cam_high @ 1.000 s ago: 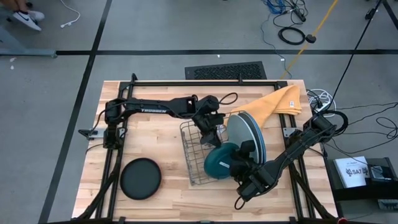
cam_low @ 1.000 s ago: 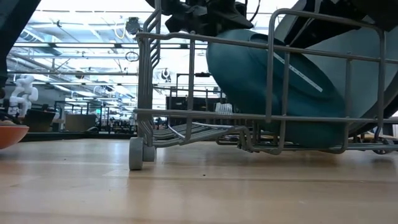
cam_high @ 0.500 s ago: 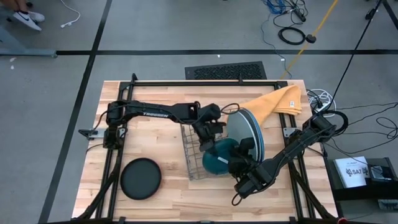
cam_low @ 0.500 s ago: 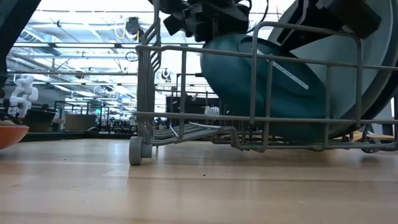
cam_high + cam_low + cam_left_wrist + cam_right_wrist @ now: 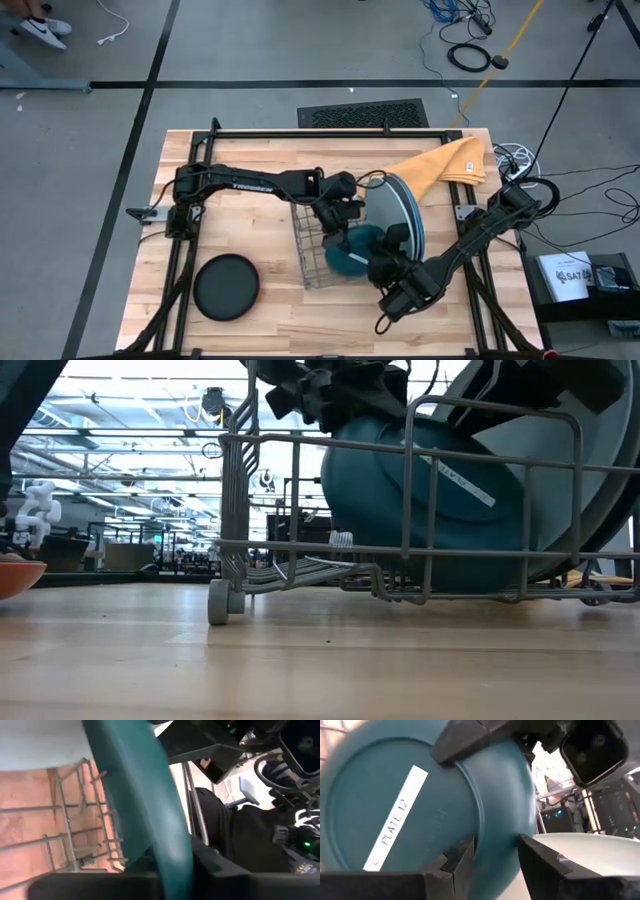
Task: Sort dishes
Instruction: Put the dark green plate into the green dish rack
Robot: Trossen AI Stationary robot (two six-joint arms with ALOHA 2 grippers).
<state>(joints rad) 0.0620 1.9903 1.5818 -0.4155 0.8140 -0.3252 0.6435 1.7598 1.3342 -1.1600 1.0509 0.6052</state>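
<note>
From above, the wooden desk [image 5: 250,230] carries a wire dish rack [image 5: 318,250] near its middle. The dark teal plate [image 5: 350,250] stands on its edge inside the rack. Three large plates [image 5: 398,212] stand on edge together just behind it, leaning toward the yellow-orange cloth [image 5: 448,162]. The black plate [image 5: 226,287] lies flat on the desk, well apart from the rack. The left gripper [image 5: 340,218] reaches over the rack to the top edge of the teal plate. The right gripper [image 5: 385,262] meets the same plate from the other side.

From desk height, the teal plate [image 5: 440,500] fills the rack [image 5: 400,550] and tilts back. The left gripper [image 5: 330,385] sits dark at the plate's top edge. A bit of the orange-red plate [image 5: 18,575] shows at the left edge of the view.

In the left wrist view, the teal plate's rim [image 5: 150,815] runs down between that arm's own dark fingers [image 5: 90,887], which are squeezed close on it. The rack wires [image 5: 75,840] stand beside it.

In the right wrist view, the right arm's fingers [image 5: 462,862] stand partly apart with the teal plate's rim between them. The plate's back [image 5: 410,805] carries a white label [image 5: 396,819]. The left arm's finger [image 5: 470,742] presses on the plate's far edge. A pale large plate [image 5: 580,852] shows behind.
</note>
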